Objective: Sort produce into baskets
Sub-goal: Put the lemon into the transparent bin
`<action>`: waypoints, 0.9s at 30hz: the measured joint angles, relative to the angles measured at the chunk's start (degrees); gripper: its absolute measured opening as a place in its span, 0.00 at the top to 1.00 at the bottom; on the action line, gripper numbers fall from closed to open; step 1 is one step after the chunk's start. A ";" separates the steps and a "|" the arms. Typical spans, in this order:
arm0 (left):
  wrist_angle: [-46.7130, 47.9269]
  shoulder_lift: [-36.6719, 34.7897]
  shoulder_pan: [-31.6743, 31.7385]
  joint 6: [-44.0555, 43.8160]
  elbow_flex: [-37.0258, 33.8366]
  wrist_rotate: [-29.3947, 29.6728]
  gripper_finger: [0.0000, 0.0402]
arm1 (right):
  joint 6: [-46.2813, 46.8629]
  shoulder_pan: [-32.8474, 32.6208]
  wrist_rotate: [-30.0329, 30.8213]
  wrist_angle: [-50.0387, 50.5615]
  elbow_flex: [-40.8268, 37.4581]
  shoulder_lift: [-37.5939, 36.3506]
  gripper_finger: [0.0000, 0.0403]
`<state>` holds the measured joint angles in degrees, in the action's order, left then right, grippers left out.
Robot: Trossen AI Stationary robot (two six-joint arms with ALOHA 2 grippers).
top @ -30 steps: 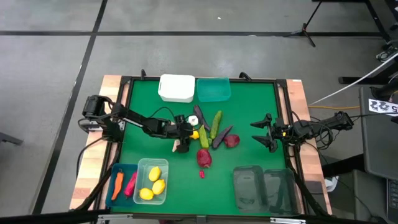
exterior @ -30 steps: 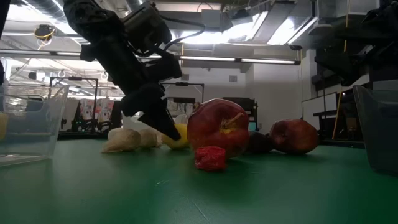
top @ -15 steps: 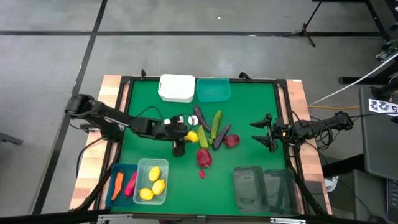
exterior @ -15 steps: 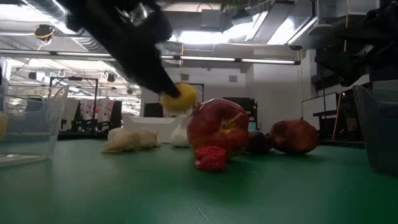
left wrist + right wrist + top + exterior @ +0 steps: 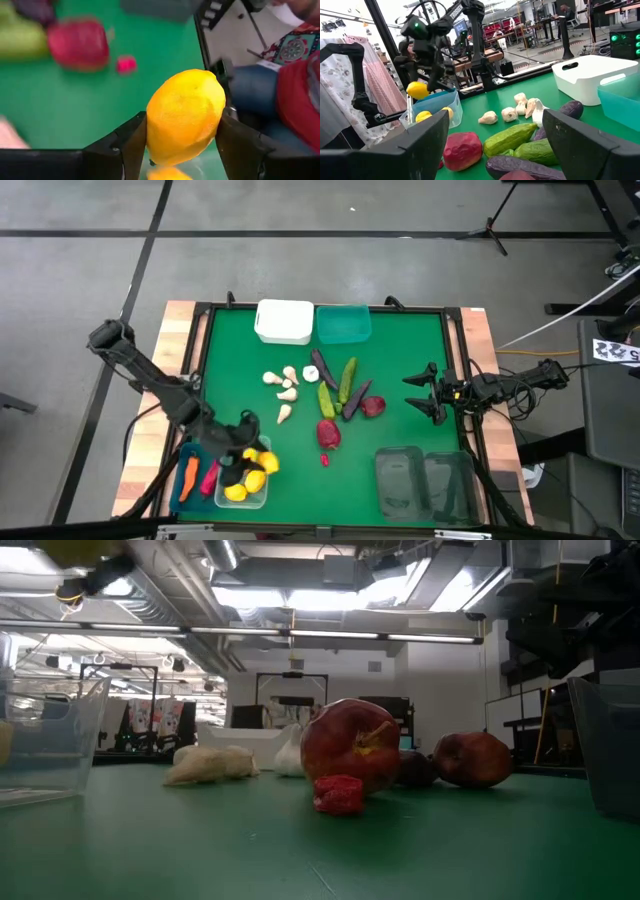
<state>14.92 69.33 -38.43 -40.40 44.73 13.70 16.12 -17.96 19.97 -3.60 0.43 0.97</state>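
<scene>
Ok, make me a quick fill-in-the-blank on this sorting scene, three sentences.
1. The left gripper holds a ____ between its jaws.
2. It hangs over the clear pale green bin, which already holds more ____.
3. The carrot lies in the ____ bin, beside a red chilli.

Missing words: lemon; lemons; blue
</scene>
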 joint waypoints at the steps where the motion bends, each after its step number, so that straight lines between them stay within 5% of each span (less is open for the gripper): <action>1: 1.31 0.16 -1.51 -3.18 0.00 0.18 0.49 | 0.00 0.00 0.03 0.00 -0.02 0.00 0.20; 6: 10.33 0.77 -6.52 -15.76 0.00 0.29 0.49 | 0.00 0.00 0.56 -0.02 -0.02 0.00 0.20; 17: 21.94 0.77 -6.95 -34.76 0.00 0.14 0.49 | 1.62 0.00 1.44 -0.09 0.00 0.00 0.20; 27: 18.63 0.77 -6.95 -34.97 -0.02 -1.59 0.35 | 1.44 0.00 1.44 -0.09 -0.02 0.00 0.20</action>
<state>33.54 70.11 -45.39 -75.37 44.71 12.11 17.56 -17.96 21.41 -3.68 0.41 0.97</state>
